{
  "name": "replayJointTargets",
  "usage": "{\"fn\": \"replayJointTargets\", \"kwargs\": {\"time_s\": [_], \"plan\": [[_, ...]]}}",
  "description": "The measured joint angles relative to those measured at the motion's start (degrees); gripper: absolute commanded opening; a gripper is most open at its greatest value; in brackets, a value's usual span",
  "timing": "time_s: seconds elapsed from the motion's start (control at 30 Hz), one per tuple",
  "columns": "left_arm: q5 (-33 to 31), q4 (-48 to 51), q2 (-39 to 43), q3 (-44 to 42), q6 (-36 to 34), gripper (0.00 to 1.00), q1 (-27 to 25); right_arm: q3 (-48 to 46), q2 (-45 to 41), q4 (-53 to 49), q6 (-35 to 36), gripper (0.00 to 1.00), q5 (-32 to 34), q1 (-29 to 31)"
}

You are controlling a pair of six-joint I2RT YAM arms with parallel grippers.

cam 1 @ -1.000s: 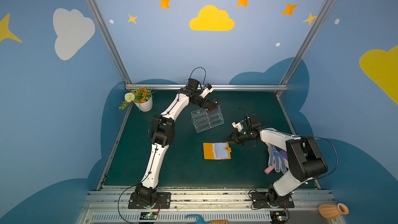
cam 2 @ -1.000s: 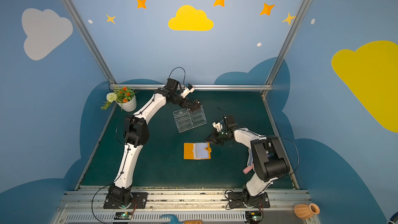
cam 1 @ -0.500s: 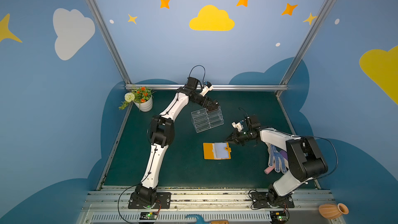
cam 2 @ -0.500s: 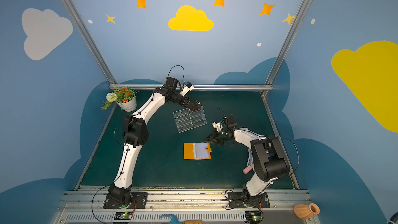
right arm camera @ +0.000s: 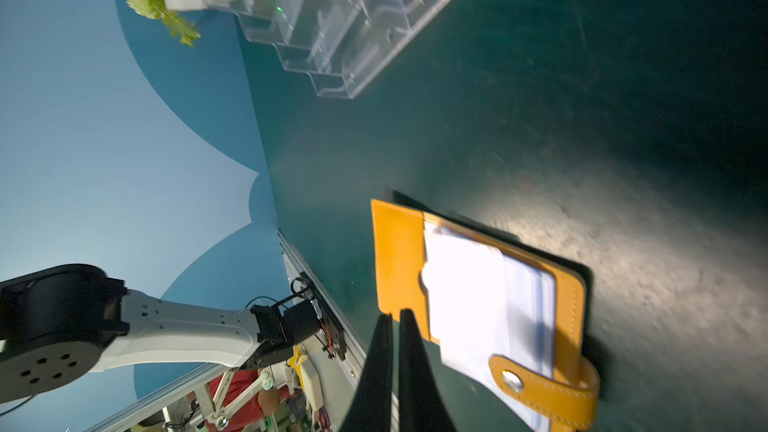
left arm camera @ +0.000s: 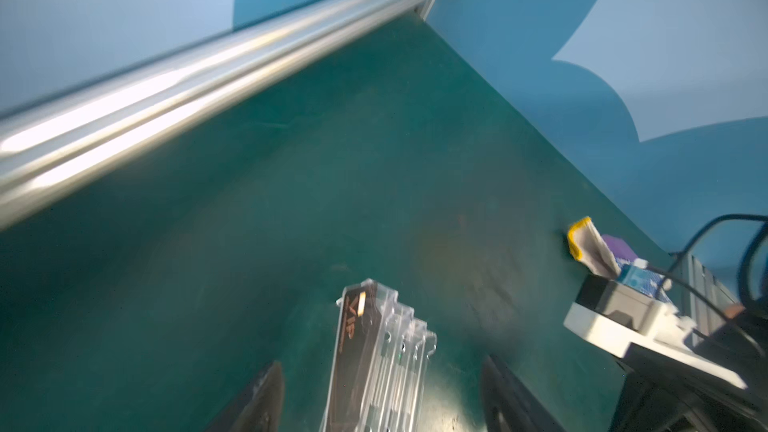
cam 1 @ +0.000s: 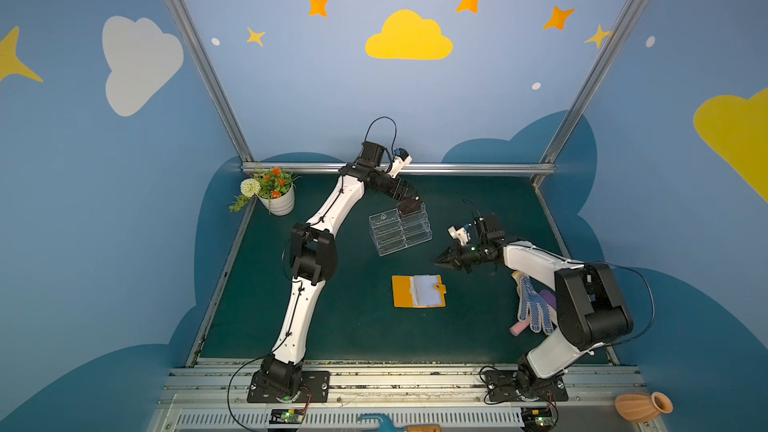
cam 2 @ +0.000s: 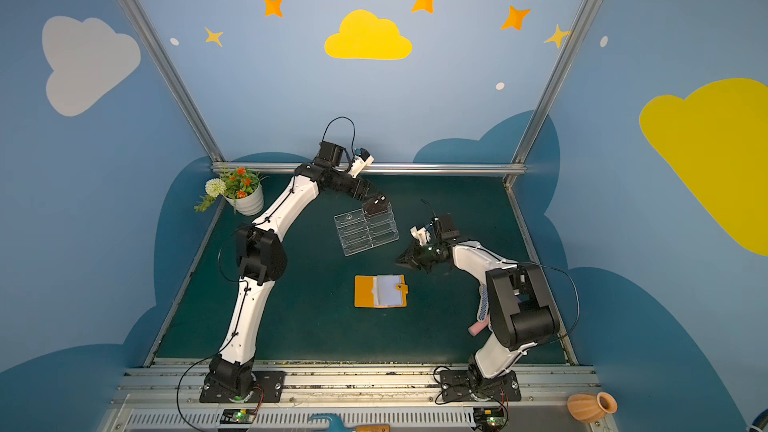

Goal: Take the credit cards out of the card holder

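Credit card: dark, upright in the top tier of the clear stand, well apart from the card holder, which lies open on the bench.
Left jaws: spread, astride the card, not touching it.
Right jaws: closed, empty, near the holder's tab.
Hazard: a skewed withdrawal would likely clip the card or tip the light stand.
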State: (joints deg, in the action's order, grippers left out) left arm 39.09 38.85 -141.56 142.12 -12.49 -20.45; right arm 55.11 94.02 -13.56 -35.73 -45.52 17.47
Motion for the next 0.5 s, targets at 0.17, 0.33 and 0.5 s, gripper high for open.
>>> {"fn": "replayJointTargets", "kwargs": {"time_s": [0.17, 0.33, 0.5], "plan": [[0.0, 0.6, -3.6, 5.2, 1.0, 0.74, -0.3, 4.3, 0.0, -0.4, 0.3, 0.0, -0.1, -0.4], [-0.6, 1.7, -6.0, 5.6, 1.6, 0.73, -0.5, 4.2, 0.0, -0.5, 0.1, 0.0, -0.2, -0.5], [-1.2, 1.9, -8.9, 8.8, 2.3, 0.73, -1.0, 3.6, 0.0, -0.4, 0.0, 0.0, -0.7, -0.5]]}}
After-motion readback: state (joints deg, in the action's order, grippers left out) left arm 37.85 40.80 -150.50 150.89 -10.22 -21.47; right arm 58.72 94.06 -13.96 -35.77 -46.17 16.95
